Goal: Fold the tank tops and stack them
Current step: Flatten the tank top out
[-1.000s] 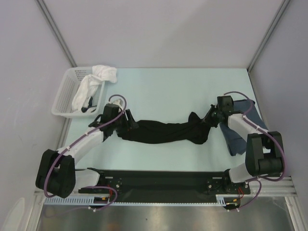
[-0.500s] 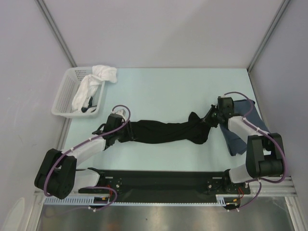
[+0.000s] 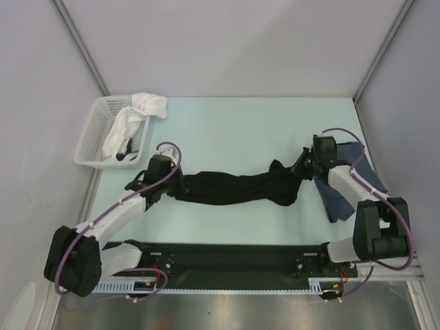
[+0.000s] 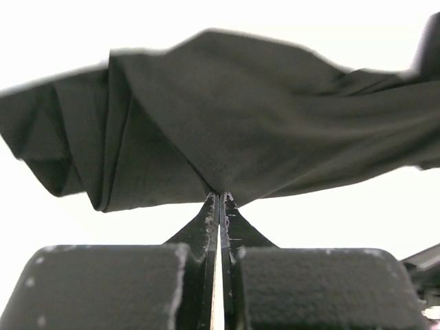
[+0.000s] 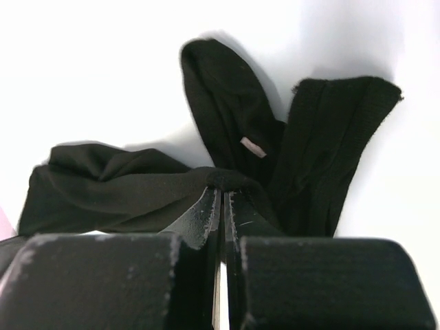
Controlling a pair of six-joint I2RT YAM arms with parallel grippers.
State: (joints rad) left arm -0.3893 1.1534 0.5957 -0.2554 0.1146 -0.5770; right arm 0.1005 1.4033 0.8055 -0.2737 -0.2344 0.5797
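Observation:
The black tank top (image 3: 234, 187) lies bunched into a long twisted band across the middle of the table, stretched between both grippers. My left gripper (image 3: 177, 185) is shut on its left end; in the left wrist view the closed tips (image 4: 221, 196) pinch a fold of the black cloth (image 4: 234, 130). My right gripper (image 3: 301, 169) is shut on the right end, where the straps (image 5: 323, 158) spread beyond the closed tips (image 5: 224, 190). The slate-blue tank top (image 3: 337, 203) lies flat at the right edge, partly under my right arm; its print is hidden.
A white lattice basket (image 3: 86, 148) stands at the back left with a white cloth (image 3: 148, 104) hanging over its far corner and a small dark item inside. The black mounting rail (image 3: 227, 258) runs along the near edge. Grey walls close in both sides.
My left gripper has gone from open to shut on the left end of the black top, and its arm has shifted slightly. The right gripper has stayed shut on the other end.

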